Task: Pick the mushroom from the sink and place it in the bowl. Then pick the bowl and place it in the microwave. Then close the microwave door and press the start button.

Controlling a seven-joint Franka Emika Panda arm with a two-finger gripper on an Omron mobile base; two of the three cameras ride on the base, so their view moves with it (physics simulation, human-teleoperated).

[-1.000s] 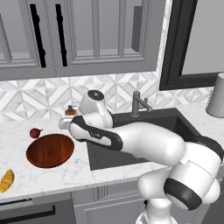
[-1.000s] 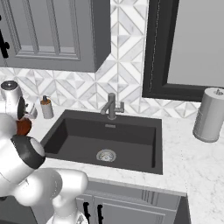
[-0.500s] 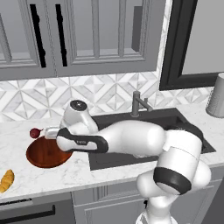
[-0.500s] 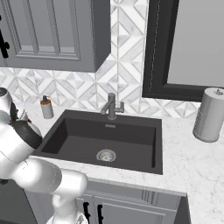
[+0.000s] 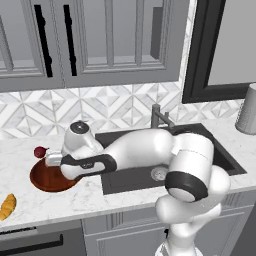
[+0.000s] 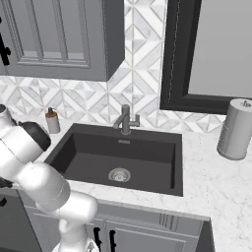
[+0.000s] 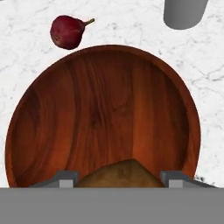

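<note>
Dark sink (image 6: 93, 152), steel drain (image 6: 119, 174), faucet (image 6: 126, 119); soap bottle (image 6: 51, 121) left, paper roll (image 6: 235, 129) right.

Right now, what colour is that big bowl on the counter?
The bowl is glossy reddish-brown wood with visible grain, clearest in the hand view.

rendered kitchen, dark sink (image 6: 123, 157) with faucet (image 6: 126, 119), marble counter (image 6: 216, 182), grey cabinets (image 5: 100, 40)
</note>
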